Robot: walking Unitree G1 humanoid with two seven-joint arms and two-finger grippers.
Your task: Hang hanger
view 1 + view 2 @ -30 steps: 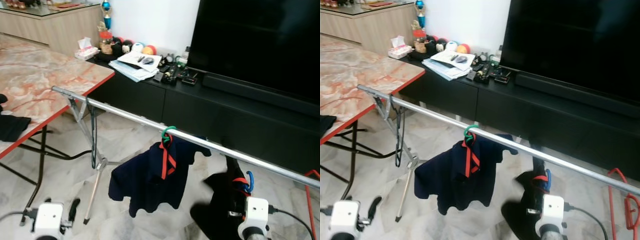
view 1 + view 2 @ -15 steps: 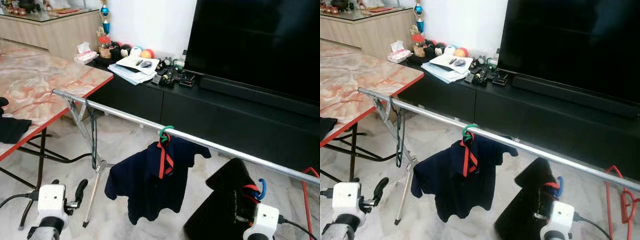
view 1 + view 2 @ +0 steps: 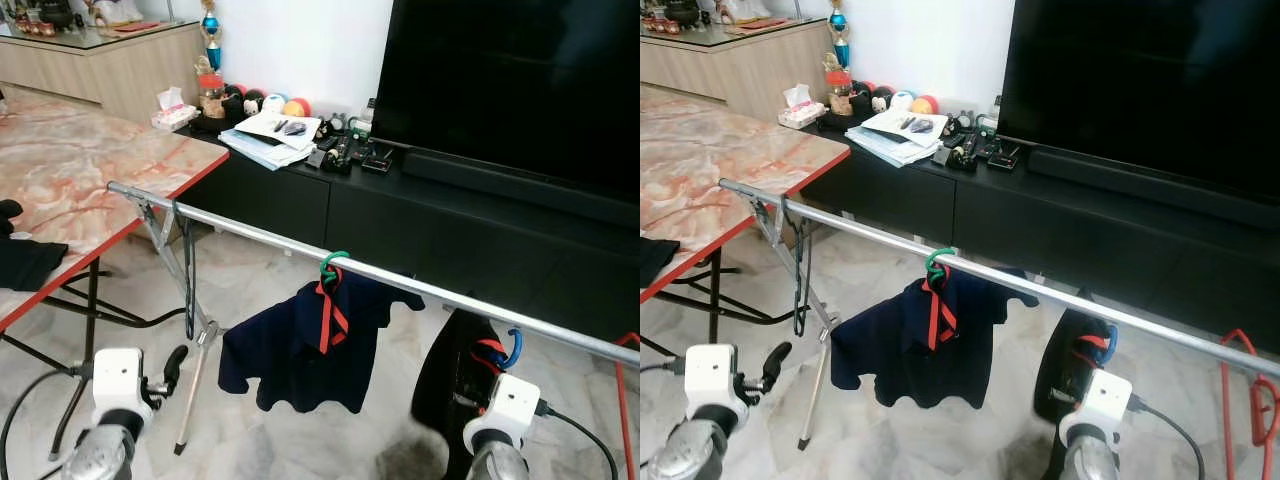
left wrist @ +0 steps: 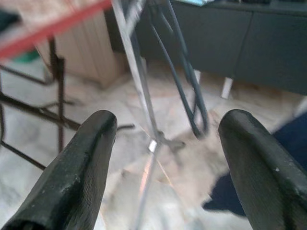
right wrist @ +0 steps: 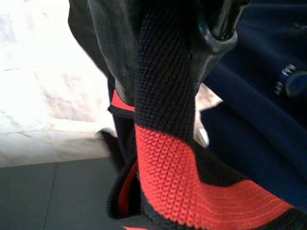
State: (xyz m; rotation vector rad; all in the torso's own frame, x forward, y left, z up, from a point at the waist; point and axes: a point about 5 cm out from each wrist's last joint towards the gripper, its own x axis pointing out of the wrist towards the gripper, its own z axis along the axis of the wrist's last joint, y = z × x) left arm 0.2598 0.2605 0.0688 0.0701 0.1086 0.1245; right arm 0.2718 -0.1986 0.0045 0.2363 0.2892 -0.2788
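Below the rail [image 3: 420, 287], right end effector [image 3: 487, 372] clamped on blue hanger [image 3: 514, 347] with black shirt [image 3: 445, 375]; no legible writing

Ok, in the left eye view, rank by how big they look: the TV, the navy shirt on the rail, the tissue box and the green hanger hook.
1. TV
2. navy shirt
3. tissue box
4. green hanger hook

The last two look close, and the box sits farther from the camera, so that order is unsure.
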